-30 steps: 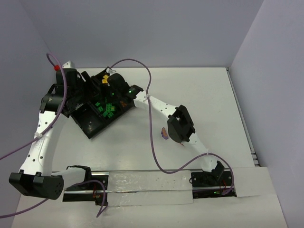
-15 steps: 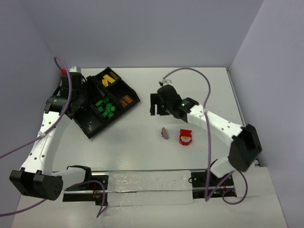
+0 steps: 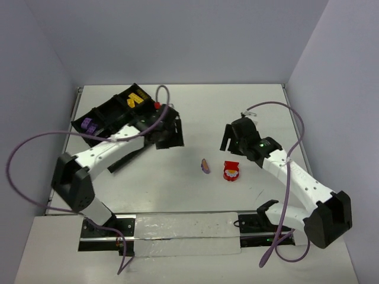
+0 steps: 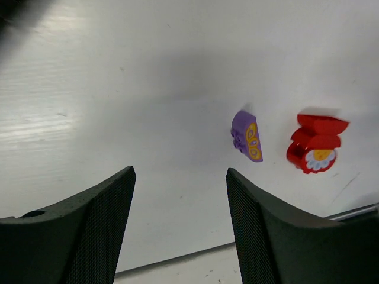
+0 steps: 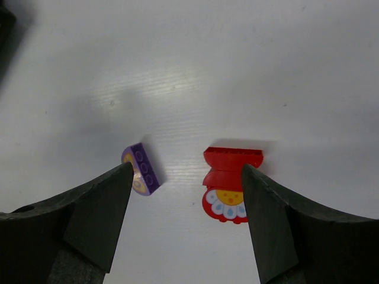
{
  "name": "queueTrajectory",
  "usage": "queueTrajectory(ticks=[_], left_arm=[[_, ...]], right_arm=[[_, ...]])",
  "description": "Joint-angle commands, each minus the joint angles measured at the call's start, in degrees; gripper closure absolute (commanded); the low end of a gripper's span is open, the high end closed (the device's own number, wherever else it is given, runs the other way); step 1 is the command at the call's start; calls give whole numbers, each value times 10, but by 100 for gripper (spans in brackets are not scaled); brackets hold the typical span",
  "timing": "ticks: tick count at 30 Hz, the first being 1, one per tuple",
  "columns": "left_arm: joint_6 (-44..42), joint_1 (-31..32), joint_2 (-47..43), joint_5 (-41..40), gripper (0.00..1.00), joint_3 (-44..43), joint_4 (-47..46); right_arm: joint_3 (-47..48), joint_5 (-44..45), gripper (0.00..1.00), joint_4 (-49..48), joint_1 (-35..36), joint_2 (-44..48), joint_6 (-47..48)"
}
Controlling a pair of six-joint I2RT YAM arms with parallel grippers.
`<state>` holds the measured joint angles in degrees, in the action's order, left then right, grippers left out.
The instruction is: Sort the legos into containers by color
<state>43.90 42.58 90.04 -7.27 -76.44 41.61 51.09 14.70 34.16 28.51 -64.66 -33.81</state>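
The left gripper (image 3: 169,133) hangs wide and empty just beside the black tray (image 3: 95,115). The right gripper (image 3: 228,137) is even wider and holds nothing. Between them on the desk (image 3: 237,100) lie a purple brick (image 3: 205,165) and a red-and-white brick (image 3: 231,171).

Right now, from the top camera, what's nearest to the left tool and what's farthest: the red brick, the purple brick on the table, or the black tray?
1. black tray, right by the left tool, on its left.
2. purple brick, on the table to its right.
3. red brick, farther right, past the purple one.
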Motion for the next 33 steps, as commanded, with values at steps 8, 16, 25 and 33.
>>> queueTrajectory(ticks=[8, 16, 25, 33], left_arm=[[40, 115, 183, 23, 30, -99, -33], [38, 148, 235, 11, 30, -146, -44], [51, 156, 300, -14, 39, -161, -40], [49, 156, 294, -41, 79, -166, -23]], right_arm=[[51, 17, 19, 23, -60, 42, 39], [50, 8, 19, 23, -62, 42, 45], [51, 5, 19, 26, -63, 53, 50], [56, 5, 19, 26, -64, 49, 51]])
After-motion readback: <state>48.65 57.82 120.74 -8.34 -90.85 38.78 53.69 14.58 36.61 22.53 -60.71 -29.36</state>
